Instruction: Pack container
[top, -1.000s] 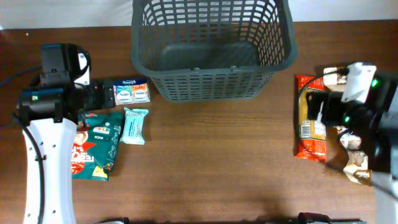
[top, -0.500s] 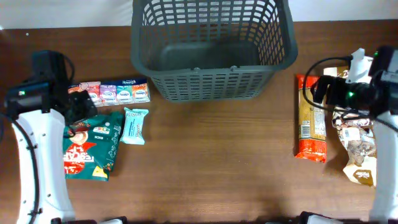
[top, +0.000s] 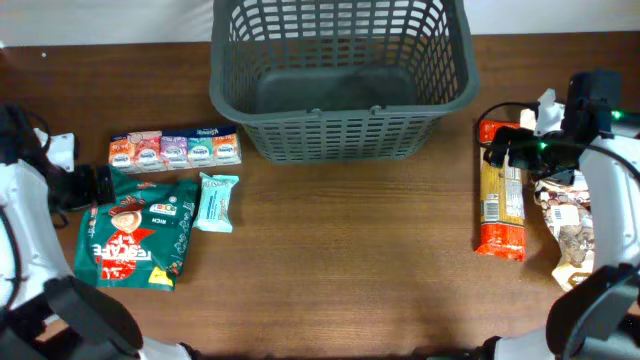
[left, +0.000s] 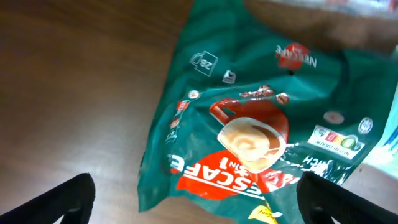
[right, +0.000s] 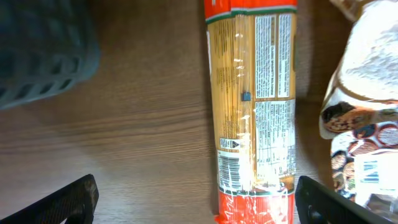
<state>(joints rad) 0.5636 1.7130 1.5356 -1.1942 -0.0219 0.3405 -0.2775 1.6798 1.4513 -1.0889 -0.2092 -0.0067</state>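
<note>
**Both grippers lowered over the goods, container still unpacked**

The left gripper (left: 202, 202) is seen with its fingers spread wide and nothing between them; beneath it lies the green coffee bag (left: 249, 137). The right gripper (right: 199, 202) is likewise spread and empty, poised over the spaghetti pack (right: 255, 106).

Over the last second, both arms have been lowered toward the goods. The left arm, which had covered the goods to the container's left, has been moved further left. As a result the whole row of small cartons (top: 175, 149) is now uncovered, just beside the container's left front corner. The coffee bag and a light-blue snack packet (top: 216, 202) lie in front of that row. The right arm has stayed over the spaghetti pack, which lies lengthwise to the container's right, with a white printed bag (top: 572, 225) beyond it.

The container stands at the far middle of the table (top: 340, 270), and nothing is seen inside it. Packing is therefore judged not yet begun: no item has been gripped, and every package remains to be lifted in.
</note>
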